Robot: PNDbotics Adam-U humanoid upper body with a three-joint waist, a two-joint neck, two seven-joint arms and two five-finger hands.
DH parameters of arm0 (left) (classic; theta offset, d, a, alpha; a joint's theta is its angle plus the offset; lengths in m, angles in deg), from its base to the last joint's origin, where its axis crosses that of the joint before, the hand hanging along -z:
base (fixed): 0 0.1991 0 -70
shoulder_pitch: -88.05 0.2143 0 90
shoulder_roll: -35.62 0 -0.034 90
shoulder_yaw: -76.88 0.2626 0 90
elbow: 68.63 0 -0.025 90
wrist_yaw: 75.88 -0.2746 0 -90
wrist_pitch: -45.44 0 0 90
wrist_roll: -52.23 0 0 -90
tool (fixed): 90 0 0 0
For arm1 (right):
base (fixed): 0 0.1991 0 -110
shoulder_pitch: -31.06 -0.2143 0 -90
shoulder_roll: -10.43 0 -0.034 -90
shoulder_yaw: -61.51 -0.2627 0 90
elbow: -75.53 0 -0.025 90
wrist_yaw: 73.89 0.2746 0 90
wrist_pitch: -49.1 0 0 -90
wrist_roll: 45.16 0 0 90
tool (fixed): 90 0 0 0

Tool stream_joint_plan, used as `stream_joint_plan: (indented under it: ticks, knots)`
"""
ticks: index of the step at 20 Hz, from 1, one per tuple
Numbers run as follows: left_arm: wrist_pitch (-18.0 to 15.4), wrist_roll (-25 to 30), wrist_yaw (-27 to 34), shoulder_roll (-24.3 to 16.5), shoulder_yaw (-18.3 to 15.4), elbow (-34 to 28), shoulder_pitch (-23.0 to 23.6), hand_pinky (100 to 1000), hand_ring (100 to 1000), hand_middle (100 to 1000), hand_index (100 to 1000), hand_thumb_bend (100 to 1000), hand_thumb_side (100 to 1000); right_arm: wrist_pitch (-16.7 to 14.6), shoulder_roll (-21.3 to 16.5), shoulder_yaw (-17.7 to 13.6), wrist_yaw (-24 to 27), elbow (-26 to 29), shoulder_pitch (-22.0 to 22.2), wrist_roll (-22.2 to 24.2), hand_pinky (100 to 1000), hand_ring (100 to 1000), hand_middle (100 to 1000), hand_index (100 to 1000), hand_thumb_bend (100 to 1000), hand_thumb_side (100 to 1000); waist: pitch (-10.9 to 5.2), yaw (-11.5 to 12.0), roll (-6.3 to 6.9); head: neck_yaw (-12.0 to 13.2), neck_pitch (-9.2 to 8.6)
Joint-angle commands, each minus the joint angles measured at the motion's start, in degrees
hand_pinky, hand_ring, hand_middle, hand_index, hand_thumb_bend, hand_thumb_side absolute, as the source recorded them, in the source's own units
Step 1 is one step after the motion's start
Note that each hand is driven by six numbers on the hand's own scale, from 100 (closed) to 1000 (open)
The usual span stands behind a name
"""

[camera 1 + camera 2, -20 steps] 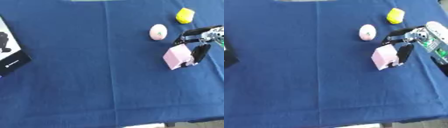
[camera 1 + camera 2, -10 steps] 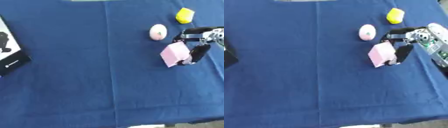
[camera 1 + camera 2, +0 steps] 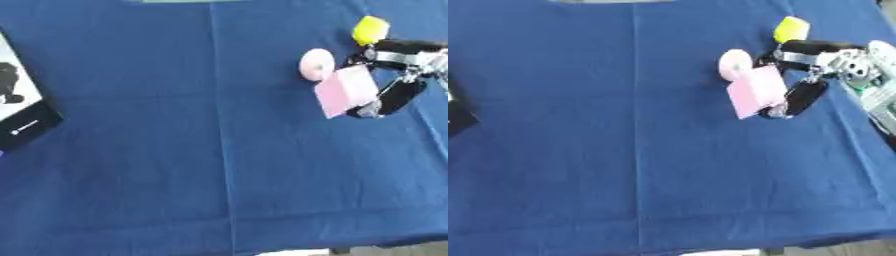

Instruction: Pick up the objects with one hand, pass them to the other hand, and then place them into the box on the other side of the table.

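Note:
My right hand point(image 3: 802, 95) comes in from the right edge and is shut on a pale pink rectangular block point(image 3: 755, 91), held tilted above the blue cloth. A pink-and-white egg-shaped object point(image 3: 315, 64) lies on the cloth just left of the hand, close to the block's upper corner. A yellow object point(image 3: 370, 29) sits farther back, behind the hand. The box point(image 3: 19, 107) shows at the left edge, closed, with a white printed top and a black front. My left hand is not visible in either view.
A blue cloth point(image 3: 175, 165) covers the whole table, with a crease running front to back near the middle. The table's front edge shows at the bottom right.
My right hand has lifted the pink block and carried it back and slightly left, toward the egg-shaped object. The other objects have stayed where they were.

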Motion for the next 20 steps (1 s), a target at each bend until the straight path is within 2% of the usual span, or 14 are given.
stream_joint_plan:
  ticks: [1,9,20]
  knots:
    - [0.2,0.1,-0.6,-2.5,-0.3,-1.6,-0.9,723,821,735,760,418,559,1.6,0.4,-1.3,1.0,2.7,0.2,-3.1,720,610,467,555,103,100,-1.63,0.0,0.43,0.3,0.25]
    - [1.5,1.7,-2.1,-5.2,1.2,-3.7,-2.9,723,820,736,763,419,550,4.3,7.5,-2.0,-0.2,5.0,2.1,-8.7,710,599,456,546,100,100,-2.16,-0.3,0.59,0.4,0.41]
    - [3.3,5.2,-3.2,-9.6,3.7,-8.6,-6.7,725,818,738,768,422,542,3.2,16.5,-0.6,-0.6,3.2,1.3,-13.6,717,592,448,541,100,100,-2.91,-0.3,0.53,0.7,0.73]
